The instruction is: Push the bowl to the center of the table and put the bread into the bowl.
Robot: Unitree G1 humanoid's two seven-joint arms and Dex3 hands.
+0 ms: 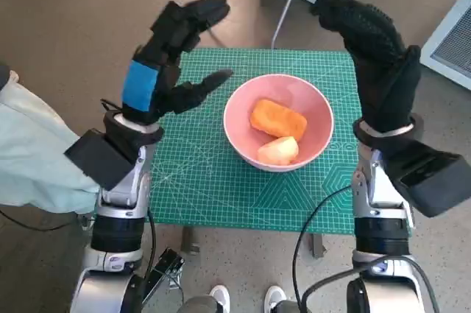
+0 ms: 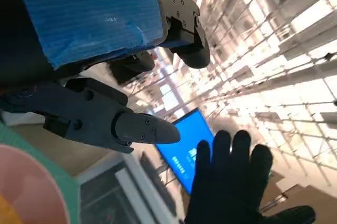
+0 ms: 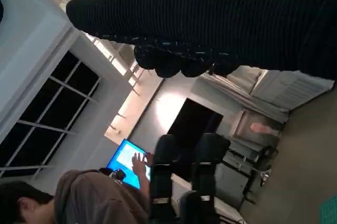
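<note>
Left hand [image 1: 171, 59], black with blue tape across its back: raised above the counter's 10 o'clock corner, fingers spread, holding nothing. Left wrist view shows the same, its black fingers [image 2: 139, 129] apart against a bright ceiling.

Right hand [image 1: 372, 48], in black knitted glove: raised over the counter's 2 o'clock edge, fingers loosely extended, nothing in it. It also shows in the left wrist view [image 2: 237, 182], fingers apart.

Pink round bowl [image 1: 278, 121]: on the green gridded cutting mat [image 1: 206, 180] that covers the small counter, near centre, a little toward 1 o'clock. Between the two hands, touched by neither.

Orange-brown piece of bread [image 1: 277, 118]: lying inside the bowl. A paler rounded piece [image 1: 278, 151] sits at the bowl's 6 o'clock side, touching the bread.

Surroundings: a pale sleeve [image 1: 33, 158] at the 9 o'clock edge of the head view; white shoes [image 1: 246, 298] at 6 o'clock on the floor. Right wrist view: a seated person [image 3: 89, 200] near a lit blue screen [image 3: 126, 162].
</note>
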